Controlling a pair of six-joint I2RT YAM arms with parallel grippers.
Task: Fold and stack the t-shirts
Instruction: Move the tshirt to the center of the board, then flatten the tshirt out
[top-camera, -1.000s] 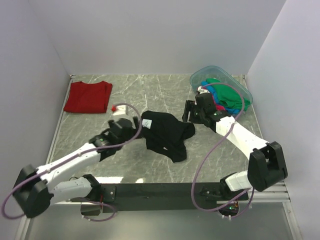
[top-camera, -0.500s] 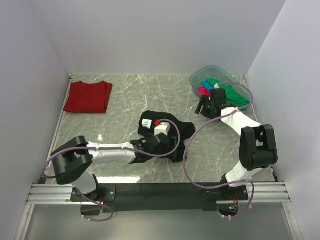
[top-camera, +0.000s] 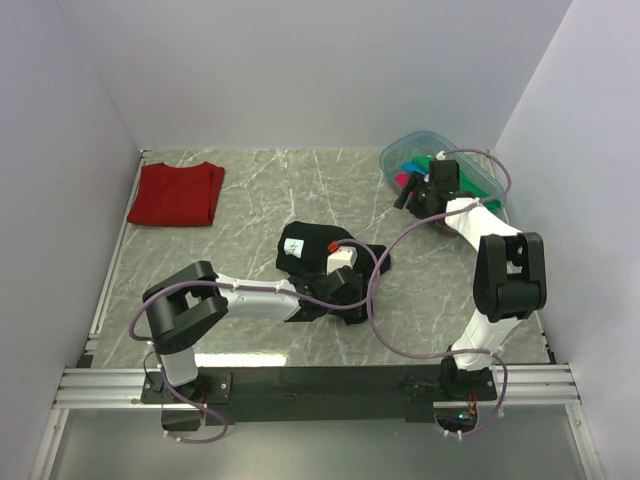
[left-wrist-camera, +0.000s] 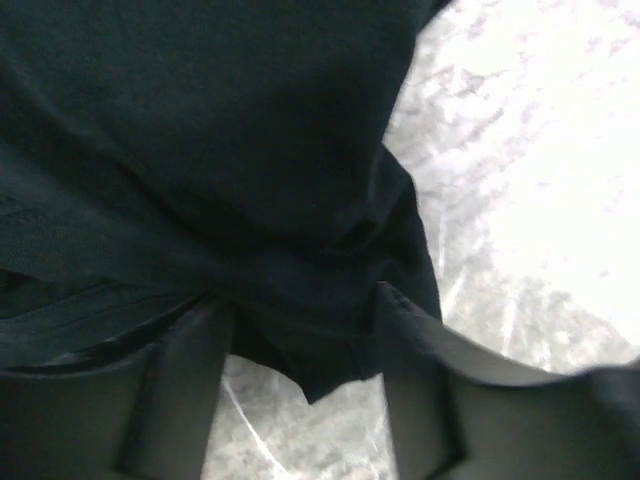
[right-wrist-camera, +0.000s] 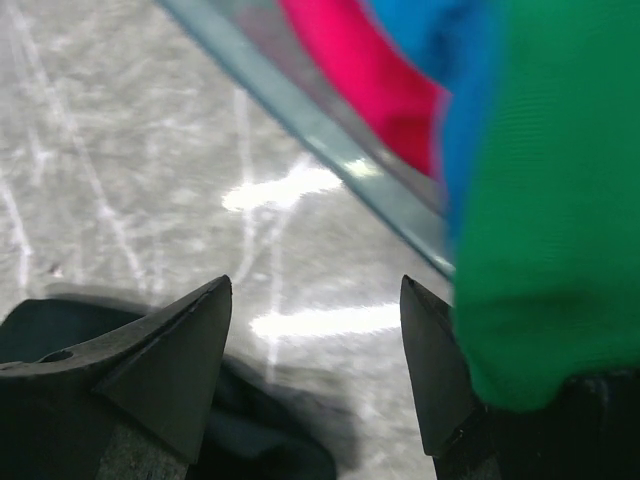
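Because the black t-shirt (top-camera: 318, 252) lies bunched near the middle of the counter (top-camera: 260, 190) rather than spread flat, it reads as the garment being worked on. Its white label (top-camera: 294, 245) faces up at the heap's 10 o'clock side. The left arm reaches across from the near edge to the heap's 5 o'clock margin. There the left pincer (left-wrist-camera: 300, 320) stands with its fingers (left-wrist-camera: 190, 380) apart. A dark fold and a hanging corner of the cloth sit in the gap, and pale stone shows beyond. That straddling pose suits taking an edge to pull the shirt open, though nothing is pinched yet.

At 10 o'clock on the counter the dark red t-shirt (top-camera: 178, 193) lies folded and square, well apart from everything else. It is probably the base on which the stack is meant to grow.

The tub (right-wrist-camera: 320, 130) sits at 2 o'clock. The green t-shirt (right-wrist-camera: 540, 230) lies in its right part, with the pink t-shirt (right-wrist-camera: 365, 90) and the blue t-shirt (right-wrist-camera: 455, 80) to the left of it. The right pincer (right-wrist-camera: 315, 290) hangs just outside the tub's 8 o'clock rim, fingers spread with counter and a bit of the black t-shirt between them. One finger is close beside the green cloth. Whether it touches cannot be told.

My guess is that this arm waits near the supply while the black one is flattened. One shirt looks done, so most of the folding lies ahead.
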